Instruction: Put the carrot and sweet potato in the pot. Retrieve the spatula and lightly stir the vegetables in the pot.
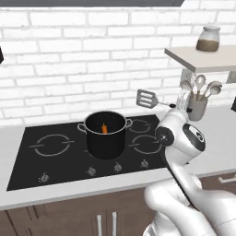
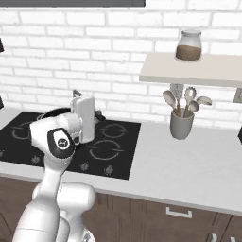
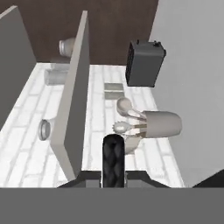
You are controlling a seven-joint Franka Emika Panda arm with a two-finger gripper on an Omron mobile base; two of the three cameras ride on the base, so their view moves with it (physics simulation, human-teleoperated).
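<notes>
The spatula point(image 1: 147, 98) hangs in the air above the back right of the hob, its slotted grey head at the upper left and its thin black handle running down toward four o'clock into the gripper point(image 1: 174, 106), which pinches that handle; the jaws are pressed on it. In the hand view the handle point(image 3: 113, 159) stands as a dark bar rising from between them.

From the spatula's head, the pot point(image 1: 106, 134) lies at about seven o'clock in the left base view, lower and a little nearer, sitting on the black hob point(image 1: 55, 156). The carrot point(image 1: 104, 128) shows as an orange sliver standing inside it; I cannot make out the sweet potato from here, so whether it is in there is hidden by the pot wall.

My guess is the stirring comes next, and it turns on swinging the head down and leftward into the pot's mouth.

Beyond, at three o'clock, the utensil holder point(image 1: 197, 107) with pale spoons stands on the table point(image 1: 216, 138) under the shelf point(image 1: 203, 57).
</notes>
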